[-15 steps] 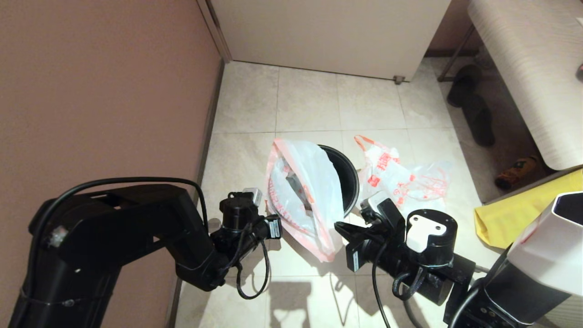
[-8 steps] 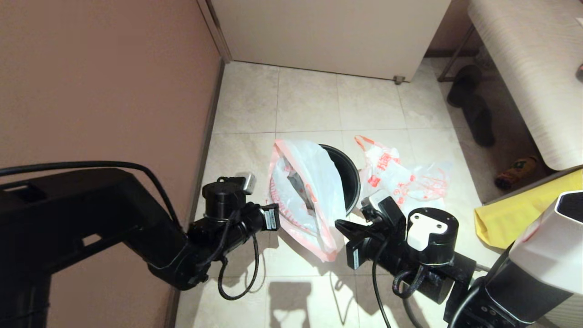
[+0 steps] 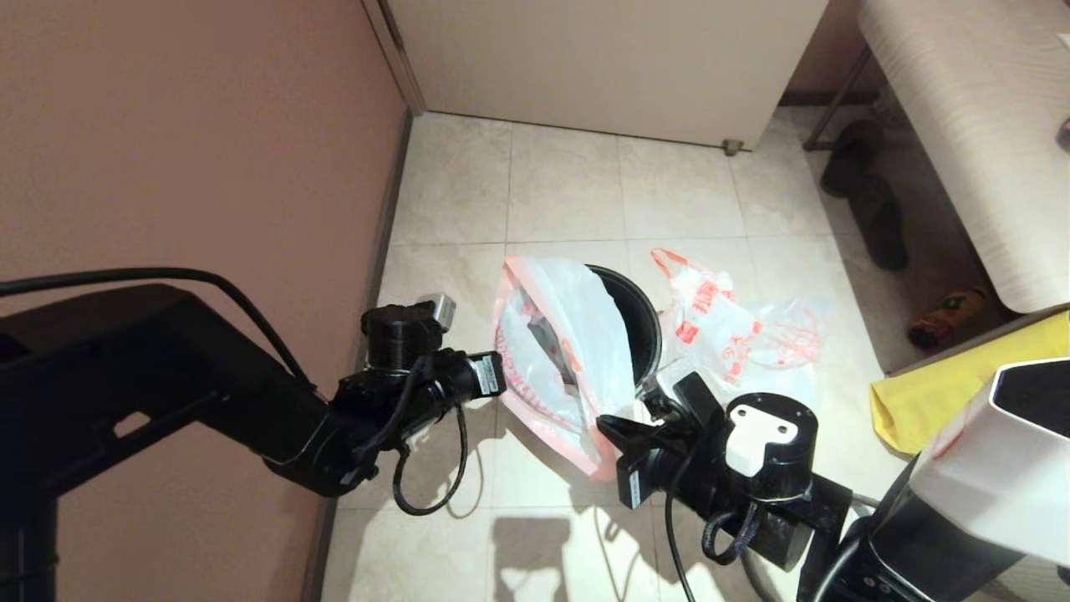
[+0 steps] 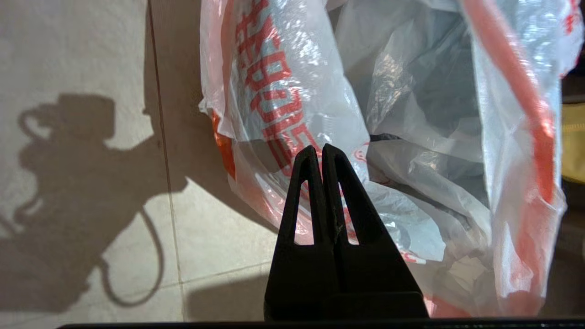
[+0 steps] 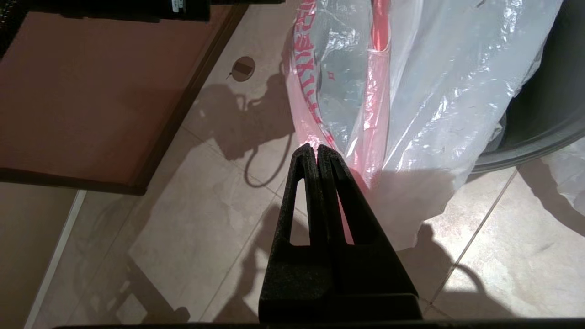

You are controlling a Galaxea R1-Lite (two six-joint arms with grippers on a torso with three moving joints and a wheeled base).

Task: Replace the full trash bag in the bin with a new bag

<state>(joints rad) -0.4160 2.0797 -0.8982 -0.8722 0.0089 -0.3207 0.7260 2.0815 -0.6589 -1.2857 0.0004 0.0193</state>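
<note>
The black bin (image 3: 637, 328) stands on the tiled floor. The new bag (image 3: 562, 351), thin white with a pale-orange hem, hangs over the bin's left side and down to the floor. To the right of the bin lies the full trash bag (image 3: 729, 328), with red lettering and orange loop handles. My left gripper (image 4: 321, 148) is shut and empty, level with the new bag's (image 4: 292, 105) left side and just short of it. My right gripper (image 3: 603, 424) is shut at the bag's lower hem (image 5: 365, 151), with no plastic showing between its jaws.
A brown wall (image 3: 184, 150) runs close along the left. A white door (image 3: 602, 58) closes the back. Dark slippers (image 3: 869, 201), a striped bench (image 3: 961, 125) and a yellow cloth (image 3: 961, 393) are at the right. A round floor drain (image 5: 243, 68) sits near the wall.
My left arm has lifted, and its gripper has moved farther along the new bag's left side. The right gripper has shifted slightly left. Both bags and the bin stay put.
</note>
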